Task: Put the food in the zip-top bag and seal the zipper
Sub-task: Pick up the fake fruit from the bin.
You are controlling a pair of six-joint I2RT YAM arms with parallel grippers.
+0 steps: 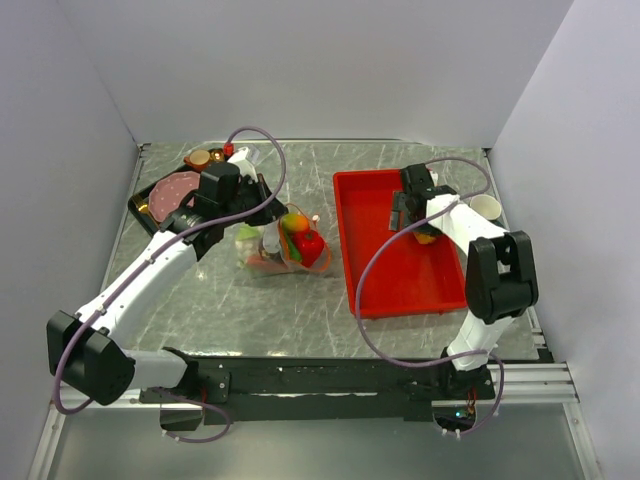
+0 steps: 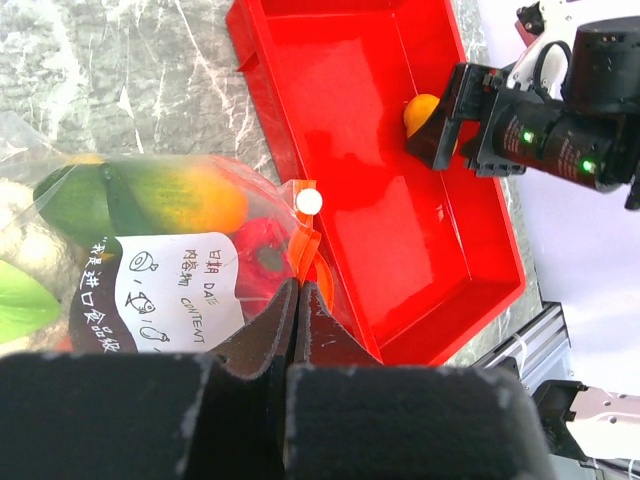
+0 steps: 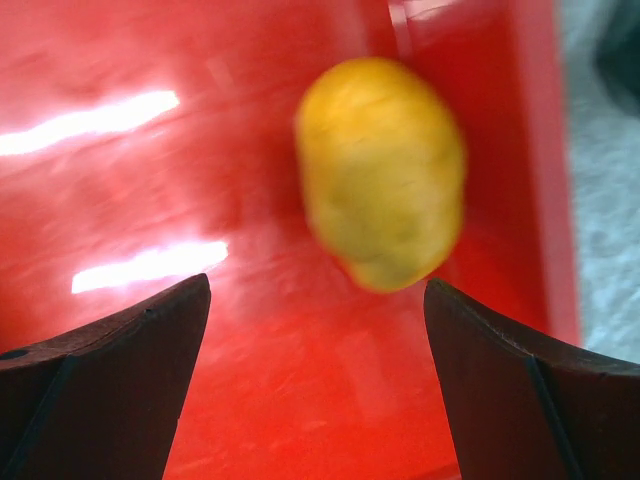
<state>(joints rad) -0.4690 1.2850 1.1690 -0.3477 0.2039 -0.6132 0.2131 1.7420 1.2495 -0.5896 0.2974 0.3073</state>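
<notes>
Presently the filling step is in hand, judged from how things lie. Most of the food (image 2: 190,200) sits inside the zip-top bag (image 2: 255,215), which stands on the bench (image 1: 250,310) between the two arms. A yellow oval fruit (image 3: 380,170) lies apart in the red tray (image 1: 400,285), close to one side wall.

Right gripper (image 3: 317,300): jaws spread wide and empty, poised over the tray. The fruit lies just ahead of the fingertips and touches neither. The wrist view is blurred, but the gripper is only a little above the tray floor.

Left gripper (image 2: 298,298): fingers pressed together with no gap, pinching the bag's edge at the end of the zipper (image 2: 306,248), the orange-red strip along the mouth. It appears to hold the mouth up, but how wide the mouth gapes cannot be told from these views. Through the clear film a green-and-orange piece, a red piece and a pale leafy vegetable show around the white label (image 2: 175,290).

Next move, as a judgement: the right gripper should lower around the fruit, close across its narrow width, and carry it to the bag's mouth. The fruit is smooth and rounded, so an off-centre pinch may squirt it against the tray wall. The bag is floppy, so the left hold must present the mouth firmly. Sealing is not yet begun.
</notes>
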